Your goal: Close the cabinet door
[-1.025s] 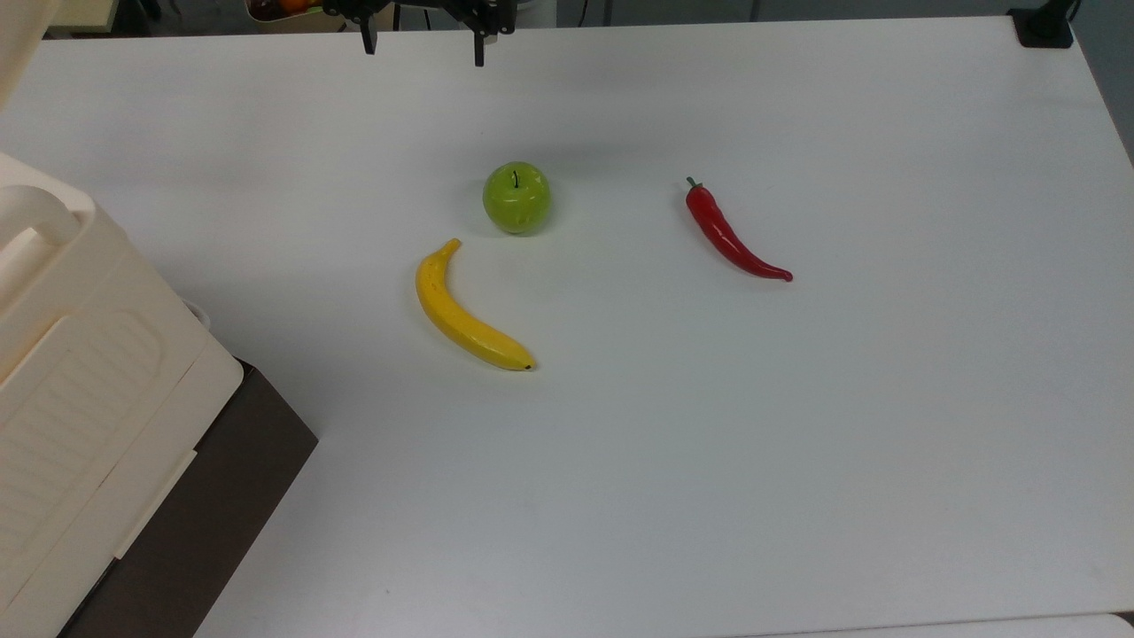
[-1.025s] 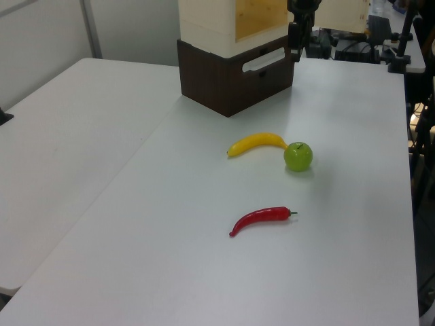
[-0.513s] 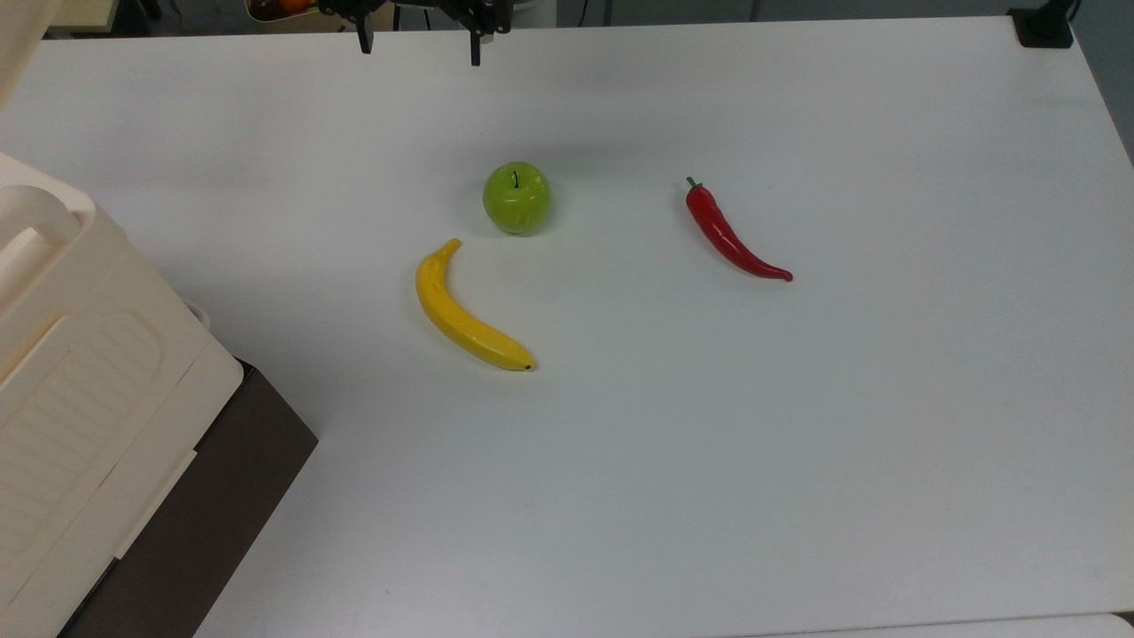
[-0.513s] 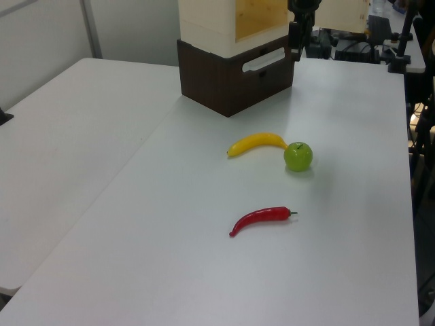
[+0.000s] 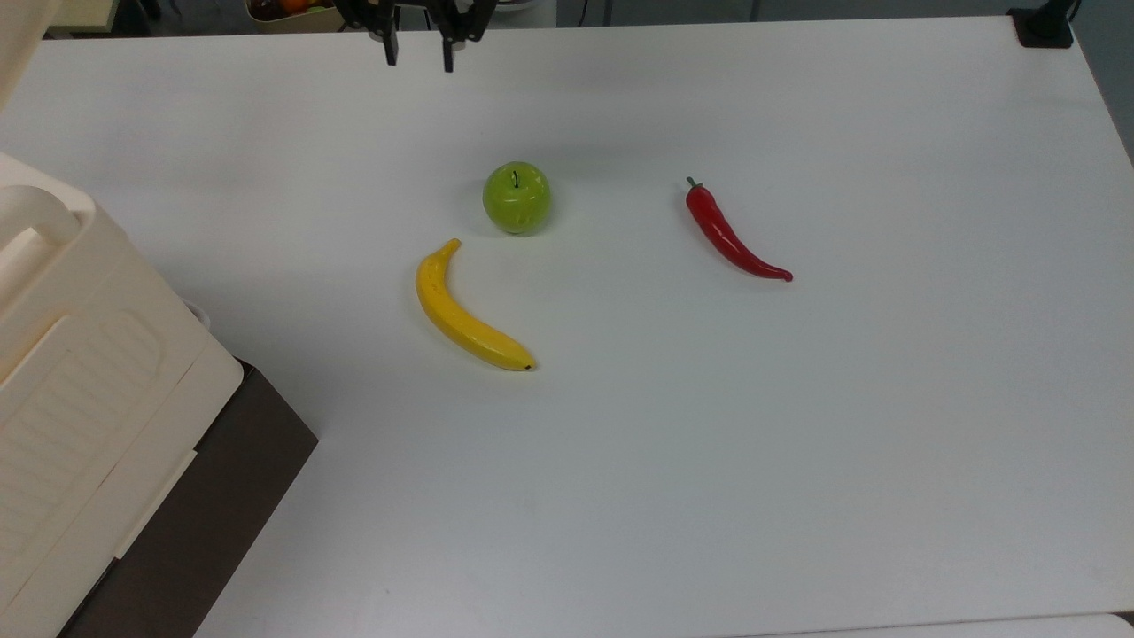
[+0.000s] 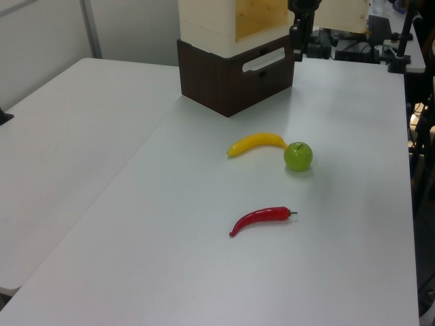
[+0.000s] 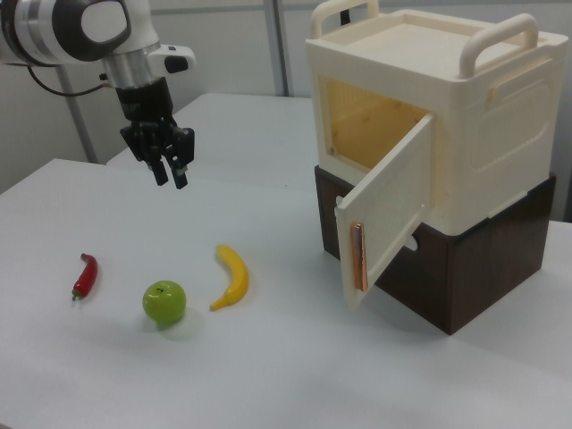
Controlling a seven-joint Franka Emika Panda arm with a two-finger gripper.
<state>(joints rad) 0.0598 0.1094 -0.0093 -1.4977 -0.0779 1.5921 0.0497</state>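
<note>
cabinet door stands open, tool hangs free above the surface

in the right view, from left to right: the red chili (image 7: 83,275) lies on the white surface (image 7: 268,375), then the green apple (image 7: 164,301), then the yellow banana (image 7: 231,277), all apart from each other. above them, near the right view's left, the tool (image 7: 170,175) hangs in the air with its fingers a narrow gap apart and holds nothing. further right the cream cabinet (image 7: 465,116) sits on a dark brown base (image 7: 465,277). the cabinet door (image 7: 386,213) is swung open toward the right view's left, with a copper strip on its free edge, and the wooden inside is visible. the tool is well apart from the door. no label or writing can be read on any thing.
</note>
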